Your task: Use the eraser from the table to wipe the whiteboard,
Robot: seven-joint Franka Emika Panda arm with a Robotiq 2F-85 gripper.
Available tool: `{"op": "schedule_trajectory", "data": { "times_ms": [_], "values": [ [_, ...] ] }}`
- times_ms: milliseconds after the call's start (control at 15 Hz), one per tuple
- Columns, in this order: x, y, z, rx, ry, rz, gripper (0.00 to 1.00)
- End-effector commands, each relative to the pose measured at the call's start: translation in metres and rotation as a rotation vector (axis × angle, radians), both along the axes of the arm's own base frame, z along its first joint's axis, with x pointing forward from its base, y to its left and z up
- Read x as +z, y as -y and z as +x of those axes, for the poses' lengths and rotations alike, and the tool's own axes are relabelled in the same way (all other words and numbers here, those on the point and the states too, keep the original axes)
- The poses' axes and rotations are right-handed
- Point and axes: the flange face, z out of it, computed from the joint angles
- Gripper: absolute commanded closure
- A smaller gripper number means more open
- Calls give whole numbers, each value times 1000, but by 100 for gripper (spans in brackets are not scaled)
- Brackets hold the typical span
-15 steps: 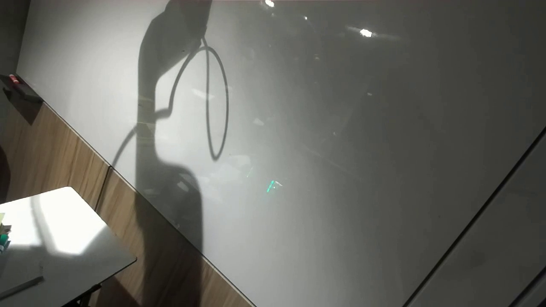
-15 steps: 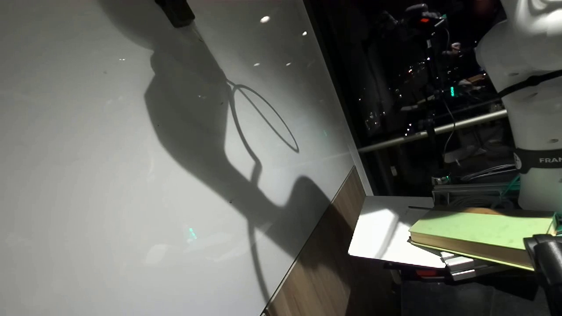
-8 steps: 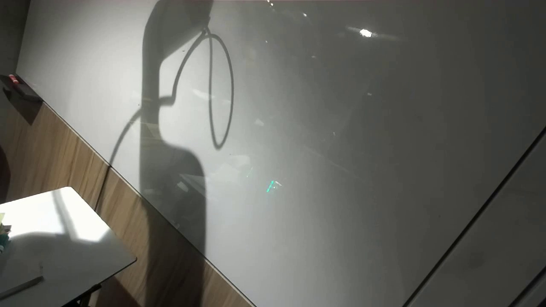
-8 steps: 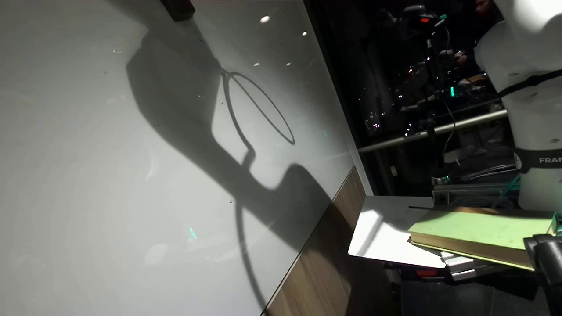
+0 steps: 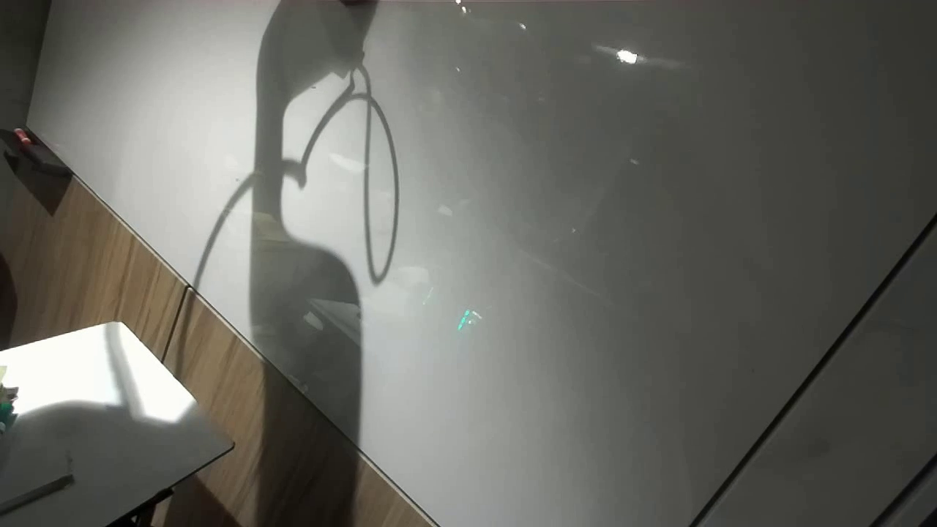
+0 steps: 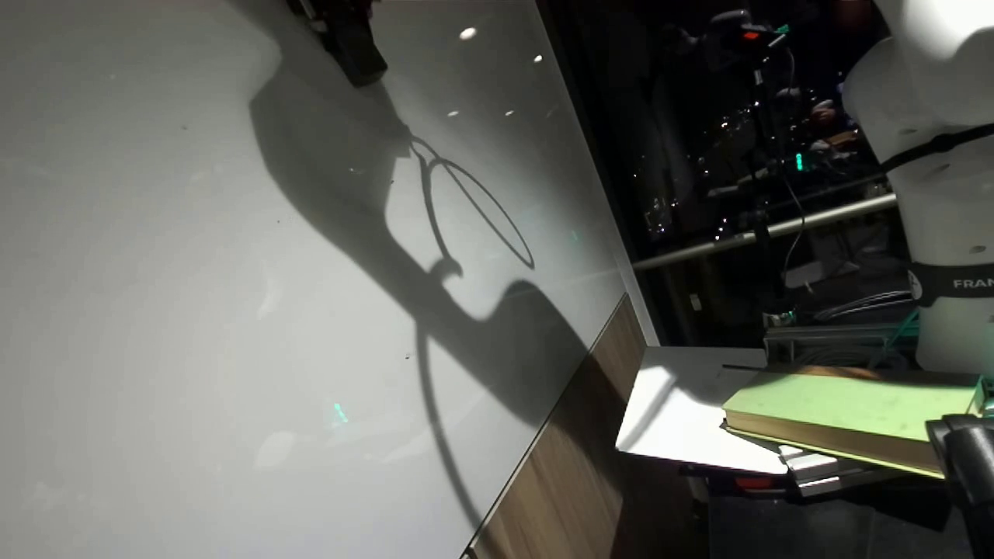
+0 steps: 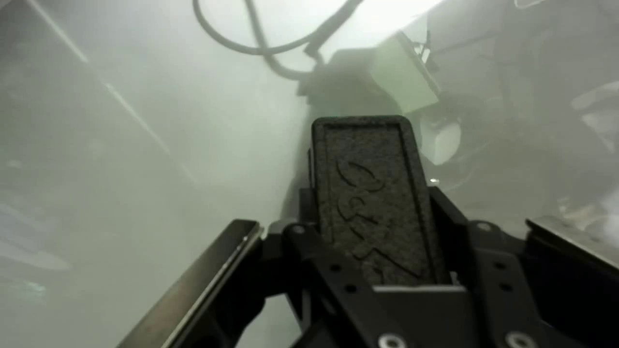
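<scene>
Seen in the wrist view, the dark grey oblong eraser (image 7: 367,193) is clamped lengthwise between the two black fingers of my gripper (image 7: 375,208). Its far end sticks out well beyond the fingertips. An exterior view catches the eraser's end (image 6: 361,66) at the top edge, in front of the glossy whiteboard (image 6: 155,310). Whether it touches the board I cannot tell. The whiteboard (image 5: 585,183) fills most of both exterior views, with the arm's shadow cast on it. The white table (image 5: 146,446) stands by the wood panelling below the board.
A pale green box-like book (image 6: 839,411) lies on the table. A thin grey strip (image 5: 36,494) rests near the table's front edge. At the board's corner, a dark ledge (image 5: 44,154) holds a red marker (image 5: 23,137). The white arm base (image 6: 947,334) rises behind the table.
The eraser, still in my gripper, has come down and to the right in an exterior view, so more of it shows. The arm's shadow on the board has shifted. The table's things are unmoved.
</scene>
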Motion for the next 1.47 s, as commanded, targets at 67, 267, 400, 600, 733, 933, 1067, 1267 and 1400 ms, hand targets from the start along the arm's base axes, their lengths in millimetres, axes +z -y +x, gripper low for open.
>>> {"op": "schedule_trajectory", "data": {
  "times_ms": [67, 267, 400, 600, 733, 933, 1067, 1267, 1400],
  "values": [
    [-75, 61, 17, -34, -41, 10, 69],
    [-127, 95, 21, -54, -65, -1, 69],
    [-166, 118, 18, -53, -81, 7, 69],
    [-215, 123, -12, 24, -92, 52, 69],
    [-217, 103, -57, 119, -83, 118, 69],
    [-214, 85, -103, 275, -129, 189, 69],
    [-225, 79, -143, 374, -202, 213, 69],
    [-272, 92, -190, 405, -320, 170, 69],
    [-319, 107, -206, 386, -391, 129, 69]
  ]
}}
